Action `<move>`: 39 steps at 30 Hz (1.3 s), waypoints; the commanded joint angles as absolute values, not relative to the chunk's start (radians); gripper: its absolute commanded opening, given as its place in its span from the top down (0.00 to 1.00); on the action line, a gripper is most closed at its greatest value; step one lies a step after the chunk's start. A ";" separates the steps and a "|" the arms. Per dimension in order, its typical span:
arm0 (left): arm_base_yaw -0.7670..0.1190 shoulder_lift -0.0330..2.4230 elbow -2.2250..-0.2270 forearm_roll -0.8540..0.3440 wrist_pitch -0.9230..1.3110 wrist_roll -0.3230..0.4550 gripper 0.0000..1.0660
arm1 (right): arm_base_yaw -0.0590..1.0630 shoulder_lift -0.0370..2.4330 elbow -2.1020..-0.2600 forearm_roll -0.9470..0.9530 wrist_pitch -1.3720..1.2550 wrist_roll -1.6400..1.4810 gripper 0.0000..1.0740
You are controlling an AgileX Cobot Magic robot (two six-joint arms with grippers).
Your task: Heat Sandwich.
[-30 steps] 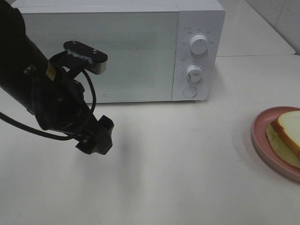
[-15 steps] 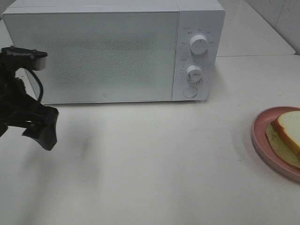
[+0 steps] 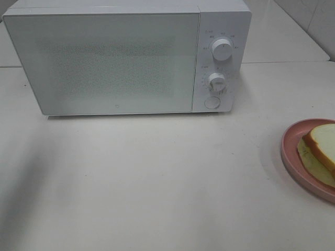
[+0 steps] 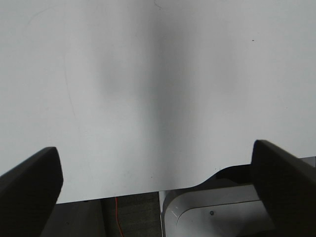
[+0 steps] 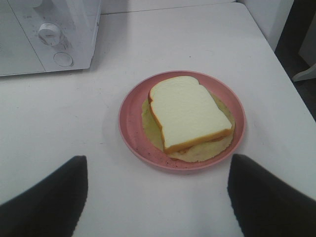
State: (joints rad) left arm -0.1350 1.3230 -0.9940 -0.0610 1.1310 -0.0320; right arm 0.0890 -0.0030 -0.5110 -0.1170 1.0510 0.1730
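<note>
Black fingers [image 5: 44, 197] frame what you see through the right wrist camera: your right pincer [image 5: 155, 197] is released, its two tips spread wide and hanging above the surface [image 5: 64, 113] with nothing between them. Just beyond that gap sits the pink plate [image 5: 129, 123], and on it the sandwich [image 5: 187, 113] — white bread with a tan crust, lying flat over a pale yellow-green layer that spreads out past the bread on the plate. The pincer is apart from both plate and sandwich.

Your left pincer [image 4: 158, 182] is likewise released. Its dark tips [image 4: 29, 182] stand far apart at the two sides of the left wrist view, over a bare stretch of the white surface crossed by a soft grey shadow. At the near edge of that view the surface ends; a pale grey piece of the stand [image 4: 212, 212] and a thin orange cable [image 4: 117, 217] show below it.

From the high camera neither arm is visible. You see the white microwave [image 3: 120, 57] at the back with its door shut, two dials [image 3: 222, 49] and a round button [image 3: 212, 102] down its right panel. The plate sits well to the right of it, at the edge of the view and partly cut off — the sandwich rests there, outside the microwave.
</note>
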 commanded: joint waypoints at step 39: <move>-0.070 0.464 -0.523 -0.134 0.990 0.100 0.09 | 0.080 -0.032 -0.509 -0.117 1.042 0.169 0.30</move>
